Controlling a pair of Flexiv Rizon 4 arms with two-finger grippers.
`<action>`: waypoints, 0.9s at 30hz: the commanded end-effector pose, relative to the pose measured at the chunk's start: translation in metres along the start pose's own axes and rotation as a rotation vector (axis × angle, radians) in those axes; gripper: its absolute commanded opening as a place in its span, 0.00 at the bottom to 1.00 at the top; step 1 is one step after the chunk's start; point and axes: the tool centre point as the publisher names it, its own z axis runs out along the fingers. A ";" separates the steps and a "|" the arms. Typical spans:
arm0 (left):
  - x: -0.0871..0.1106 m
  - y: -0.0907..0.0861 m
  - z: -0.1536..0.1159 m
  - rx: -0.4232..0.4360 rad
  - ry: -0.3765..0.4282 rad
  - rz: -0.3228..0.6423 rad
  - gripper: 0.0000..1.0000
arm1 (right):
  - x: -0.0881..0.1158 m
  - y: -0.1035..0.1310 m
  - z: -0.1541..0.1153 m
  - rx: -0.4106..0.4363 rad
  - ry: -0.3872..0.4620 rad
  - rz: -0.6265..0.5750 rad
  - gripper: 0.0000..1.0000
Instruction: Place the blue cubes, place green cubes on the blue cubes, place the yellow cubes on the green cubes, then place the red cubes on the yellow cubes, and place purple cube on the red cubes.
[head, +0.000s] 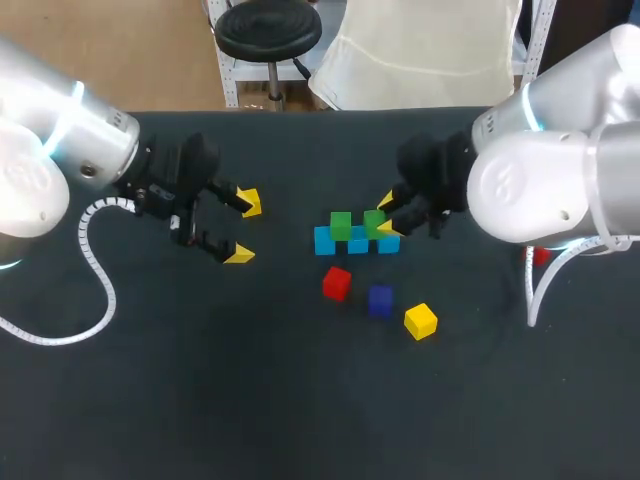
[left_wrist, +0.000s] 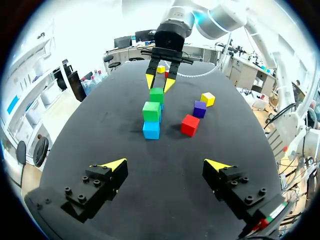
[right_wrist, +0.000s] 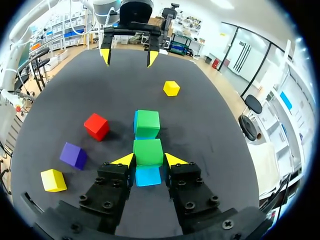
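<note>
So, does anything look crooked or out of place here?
Nothing stands out. The green cube between the right fingers and the other green cube sit level on the blue cubes; the loose cubes rest flat.

The worktop is matt black. The blue cubes are a light sky blue. The first green cube and second green cube are grass green. The red cube, deep purple cube and lemon yellow cube are all plain, unpatterned. The left pincer and right pincer have black fingers with yellow tips. The left arm and right arm are silver-white, each with a pale blue ring.
</note>
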 end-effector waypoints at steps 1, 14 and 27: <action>0.002 -0.001 0.000 -0.002 -0.005 0.004 1.00 | 0.001 -0.001 0.002 0.004 0.003 0.003 0.00; 0.002 -0.001 0.000 -0.002 -0.005 0.004 1.00 | 0.000 -0.005 0.005 0.004 -0.005 0.007 0.00; 0.002 -0.001 0.000 -0.002 -0.005 0.004 1.00 | 0.002 -0.004 0.005 0.004 -0.005 0.013 0.00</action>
